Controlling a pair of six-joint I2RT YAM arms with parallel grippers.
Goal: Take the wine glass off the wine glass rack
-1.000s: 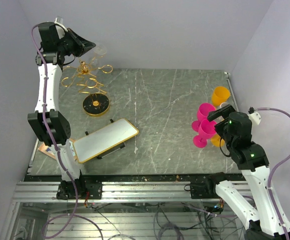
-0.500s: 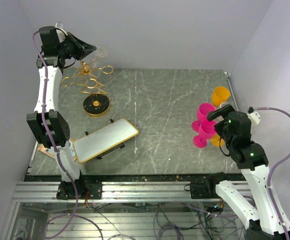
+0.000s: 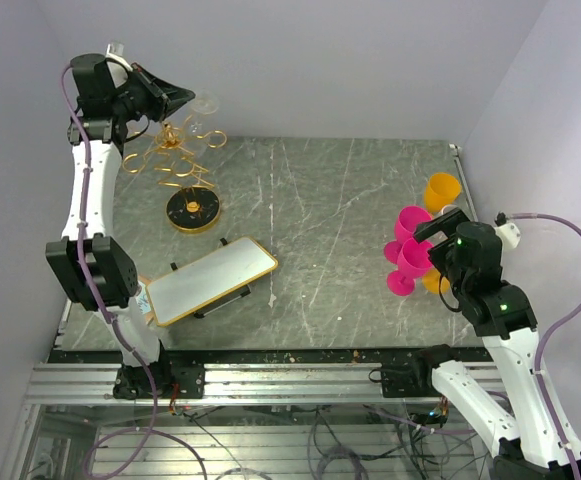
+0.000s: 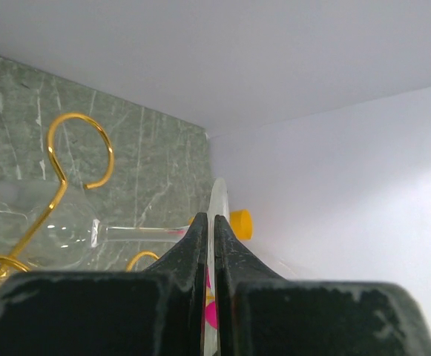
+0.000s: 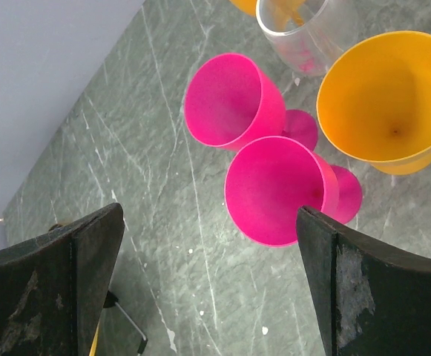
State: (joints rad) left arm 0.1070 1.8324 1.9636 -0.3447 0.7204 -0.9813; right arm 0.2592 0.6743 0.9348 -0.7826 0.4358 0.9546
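Note:
The gold wire wine glass rack (image 3: 175,158) stands on its round black base (image 3: 192,210) at the back left. My left gripper (image 3: 177,97) is raised above the rack's top and is shut on the foot of a clear wine glass (image 3: 204,102), which hangs upside down. In the left wrist view the foot (image 4: 219,194) shows edge-on between the shut fingers (image 4: 195,241), and the stem runs left to the bowl (image 4: 67,226) beside a gold loop (image 4: 79,115). My right gripper (image 5: 209,215) is open and empty, hovering over pink glasses.
Two pink glasses (image 3: 407,250), orange glasses (image 3: 442,188) and a clear cup (image 5: 304,30) stand at the right. A white board with a gold rim (image 3: 210,281) lies at the front left. Walls close in behind and on both sides.
My left arm has shifted slightly, its elbow moving left, with the clear glass still held near the rack's top. The right arm has not moved.

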